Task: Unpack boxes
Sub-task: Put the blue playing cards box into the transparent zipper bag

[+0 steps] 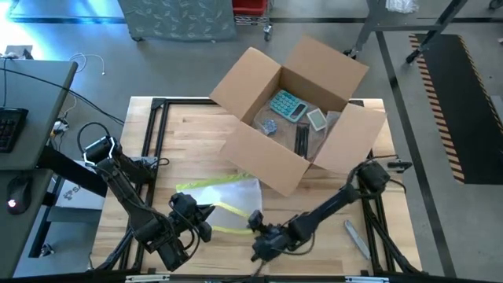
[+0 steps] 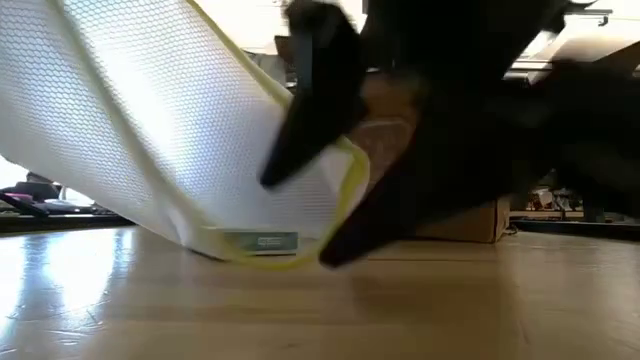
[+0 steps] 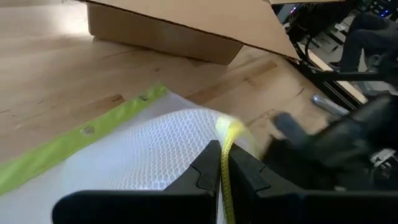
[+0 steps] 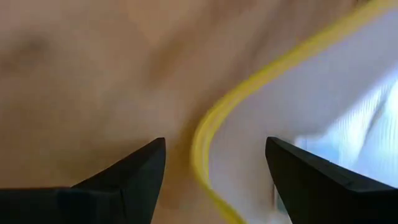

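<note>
Left wrist view: left gripper (image 3: 222,163), fingers clenched on the yellow edge of a flat clear mesh-lined sleeve (image 3: 143,149), lifting that edge off the wooden table (image 3: 56,68). Right gripper (image 4: 214,165), jaws spread wide, astride the sleeve's yellow border with neither finger seen touching it; its view is blurred and shows little else. High view: both grippers at the table's near edge, the sleeve between them, partly covered by the arms. Cardboard box (image 1: 295,110), flaps open, stands at the table's far side, overhanging the far edge, well apart from both grippers. Contents, partly hidden by the box walls: a teal calculator (image 1: 288,104), a small grey item (image 1: 316,119), a dark slender item (image 1: 302,139), crinkly clear film; others indistinct. Grey flat tool (image 1: 356,238) lies near the right arm. Low view: mostly blocked by dark arm parts and the raised sleeve.
</note>
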Robot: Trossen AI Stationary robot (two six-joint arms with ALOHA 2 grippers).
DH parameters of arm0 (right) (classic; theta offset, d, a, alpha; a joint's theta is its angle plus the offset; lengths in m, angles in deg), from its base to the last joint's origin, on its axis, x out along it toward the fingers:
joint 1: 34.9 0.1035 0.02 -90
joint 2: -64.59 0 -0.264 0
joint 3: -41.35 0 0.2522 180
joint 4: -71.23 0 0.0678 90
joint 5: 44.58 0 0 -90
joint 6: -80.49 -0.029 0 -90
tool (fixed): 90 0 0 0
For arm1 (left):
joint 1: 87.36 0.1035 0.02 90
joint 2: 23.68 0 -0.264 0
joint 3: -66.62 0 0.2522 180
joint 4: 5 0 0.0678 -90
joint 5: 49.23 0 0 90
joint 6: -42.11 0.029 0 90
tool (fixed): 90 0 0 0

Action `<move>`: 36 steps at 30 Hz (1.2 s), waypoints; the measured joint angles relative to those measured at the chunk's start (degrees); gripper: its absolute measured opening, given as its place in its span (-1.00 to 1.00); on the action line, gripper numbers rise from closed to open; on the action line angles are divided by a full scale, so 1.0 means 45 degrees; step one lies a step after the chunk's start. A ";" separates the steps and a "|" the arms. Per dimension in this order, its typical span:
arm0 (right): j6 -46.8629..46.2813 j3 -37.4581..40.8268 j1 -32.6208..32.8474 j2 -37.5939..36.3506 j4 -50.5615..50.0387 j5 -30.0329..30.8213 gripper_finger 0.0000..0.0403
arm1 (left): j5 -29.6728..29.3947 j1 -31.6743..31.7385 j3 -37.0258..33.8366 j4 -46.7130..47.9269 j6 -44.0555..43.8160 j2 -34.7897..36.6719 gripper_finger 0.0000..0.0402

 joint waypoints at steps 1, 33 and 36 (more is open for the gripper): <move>-0.0408 0.0000 -0.0080 -0.0001 -0.0306 0.0256 0.30 | 0.0034 -0.0007 0.0000 -0.0006 0.0009 0.0000 -1.00; -0.1845 0.0011 -0.1186 -0.1686 -0.1512 0.2289 -0.99 | 0.1181 -0.0354 0.0000 -0.1107 0.2038 0.0575 -1.00; -0.1742 0.0010 -0.0806 -0.3052 -0.1651 0.2033 -1.00 | 0.0756 -0.0381 0.0000 -0.0402 0.2112 0.1252 -1.00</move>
